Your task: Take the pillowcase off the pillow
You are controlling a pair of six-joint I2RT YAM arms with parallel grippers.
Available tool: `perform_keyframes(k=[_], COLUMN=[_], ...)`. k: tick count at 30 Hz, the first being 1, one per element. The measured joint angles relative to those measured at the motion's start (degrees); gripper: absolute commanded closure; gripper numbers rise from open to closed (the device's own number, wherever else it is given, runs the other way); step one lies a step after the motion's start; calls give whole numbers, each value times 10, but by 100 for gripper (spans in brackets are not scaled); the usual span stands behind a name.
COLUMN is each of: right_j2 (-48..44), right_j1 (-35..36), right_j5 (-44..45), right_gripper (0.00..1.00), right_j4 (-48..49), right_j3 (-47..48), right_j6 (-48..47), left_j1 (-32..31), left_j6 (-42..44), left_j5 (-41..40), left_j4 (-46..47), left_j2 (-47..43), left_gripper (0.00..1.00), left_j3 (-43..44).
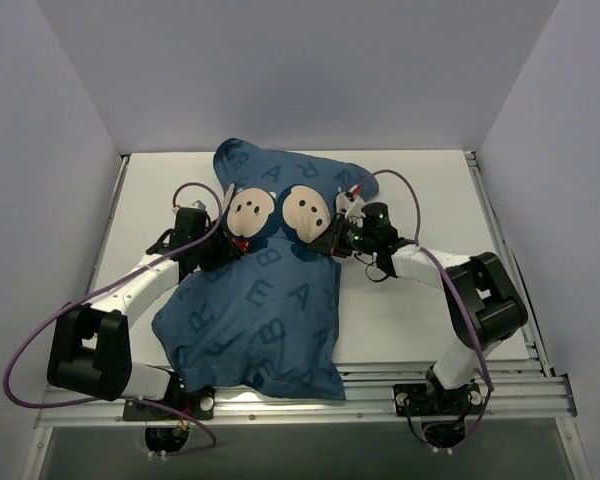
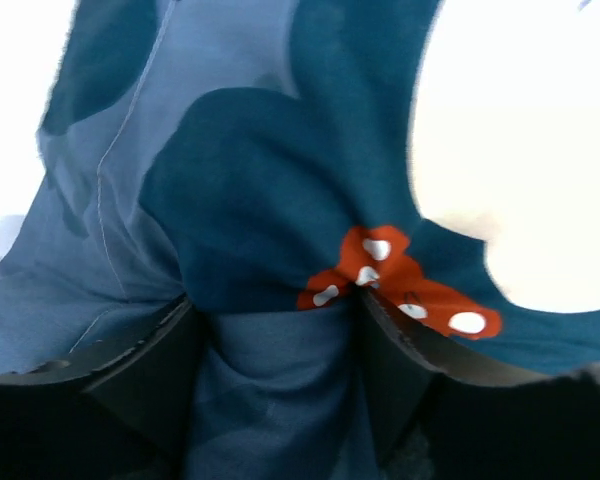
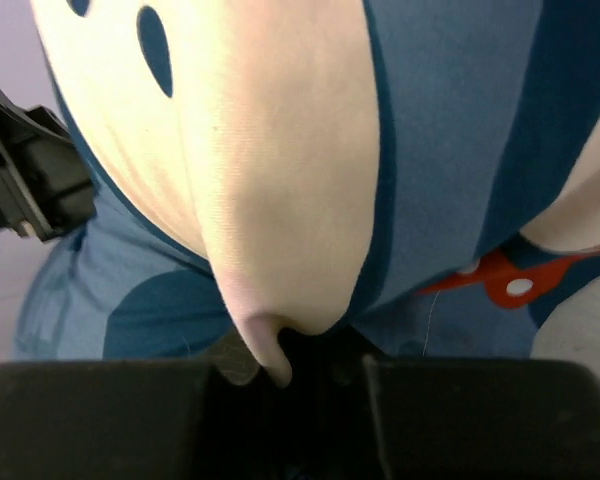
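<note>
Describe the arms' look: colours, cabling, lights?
Left arm and right arm match: white links, chunky black joint housings. A purple cable loops along each. Green lights glow near the right wrist. Fingers are matte black wedges.

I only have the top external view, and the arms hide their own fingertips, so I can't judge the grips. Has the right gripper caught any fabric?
Observer: Yes. The right gripper is shut on a pinched fold of the pillowcase, at the edge of a cream mouse face.
Operator: And the left?
Observer: The left gripper has a wider bunch of blue fabric between its fingers, just below the red polka-dot bow.
</note>
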Motion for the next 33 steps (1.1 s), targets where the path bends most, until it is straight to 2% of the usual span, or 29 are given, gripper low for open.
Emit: perform_keyframes(k=[3, 7, 11, 14, 17, 18, 21, 26, 31, 33], right_j2=[-27, -71, -77, -76, -76, -75, -56, 27, 95, 123], right_j1=[2, 3, 14, 40, 72, 82, 103, 115, 170, 197], right_j5=[26, 97, 182, 248, 281, 287, 301, 296, 293, 303], right_gripper=[100, 100, 100, 100, 100, 100, 100, 100, 100, 82], right_j4=[-122, -318, -479, -553, -578, -581, -575, -500, -466, -476], right_j3=[66, 202, 378, 475, 507, 506, 480, 407, 423, 449], right_j6=[-48, -132, -208, -250, -273, -278, -289, -283, -275, -275], left_j1=[-19, -67, -141, -187, -210, -212, -198, -133, -110, -107], left_j6=[-14, -41, -71, -94, -119, -127, -150, -182, -172, -155], left_j5=[-1, -3, 7, 23, 33, 33, 28, 10, -28, -45], left_j4=[23, 38, 44, 62, 89, 100, 125, 120, 44, 12], left_j2=[23, 80, 183, 248, 259, 256, 222, 101, -60, -136], left_gripper=[42, 44, 47, 46, 41, 36, 30, 15, 11, 9], left_j3=[8, 61, 180, 260, 267, 257, 184, 3, -58, -57])
